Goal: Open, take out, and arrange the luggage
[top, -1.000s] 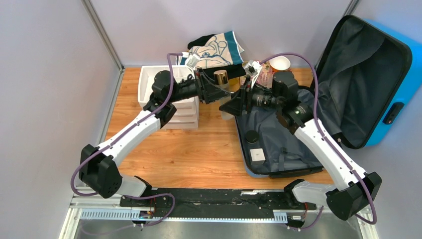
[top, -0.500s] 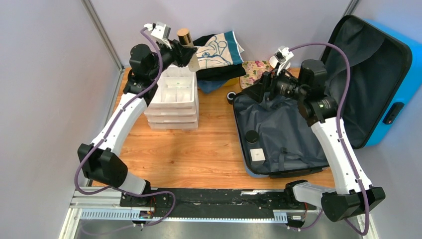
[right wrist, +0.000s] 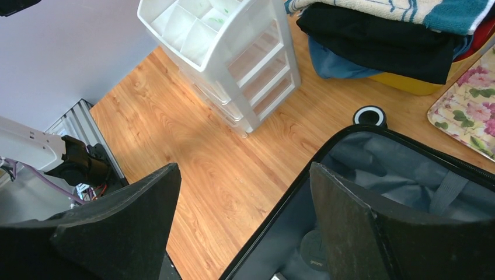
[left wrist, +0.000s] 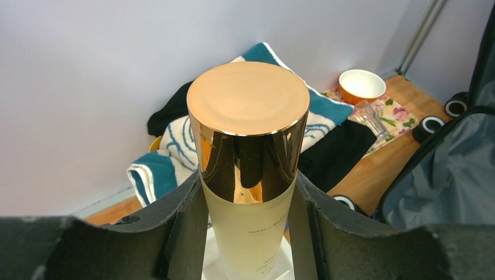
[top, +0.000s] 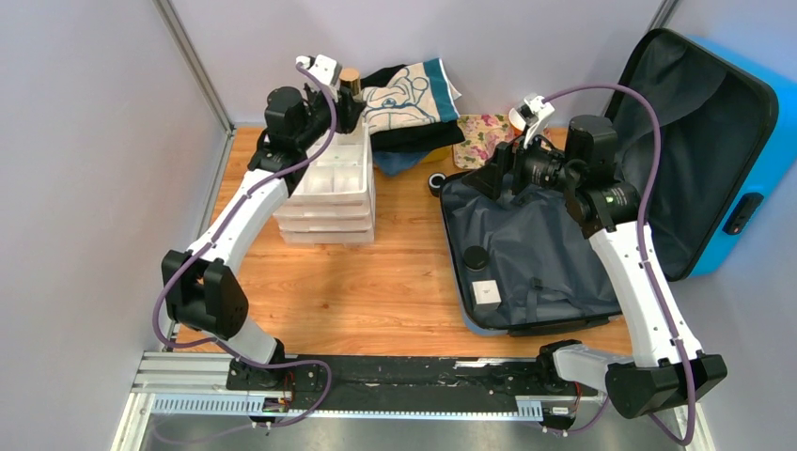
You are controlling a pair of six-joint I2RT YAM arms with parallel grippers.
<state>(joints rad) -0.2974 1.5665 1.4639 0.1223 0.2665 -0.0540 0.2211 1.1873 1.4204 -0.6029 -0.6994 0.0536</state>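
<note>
The luggage [top: 742,141] is a bright-blue hard-shell suitcase, open, with its lid standing at the right. Its grey-lined lower half [top: 536,235] lies flat on the table. My left gripper [top: 340,101] is at the back left, above the white drawer unit [top: 329,183]. It is shut on an upright frosted bottle with a gold cap [left wrist: 248,146], its pads on the bottle's sides. My right gripper [right wrist: 244,175] hangs open and empty over the far left corner of the luggage's lining [right wrist: 408,175].
A black round lid [top: 476,256] and a small white box [top: 485,292] lie in the lower half. Folded towels and clothes [top: 409,99] sit on a yellow tub [right wrist: 408,84] at the back. Nearby are a floral mat [top: 481,139], an orange bowl [left wrist: 362,86], a glass [left wrist: 369,114] and a black ring [right wrist: 369,115].
Both grippers met around the bottle at the table's middle. The left arm has carried it to the back left over the drawer unit. The right gripper has drawn back and opened wide.
</note>
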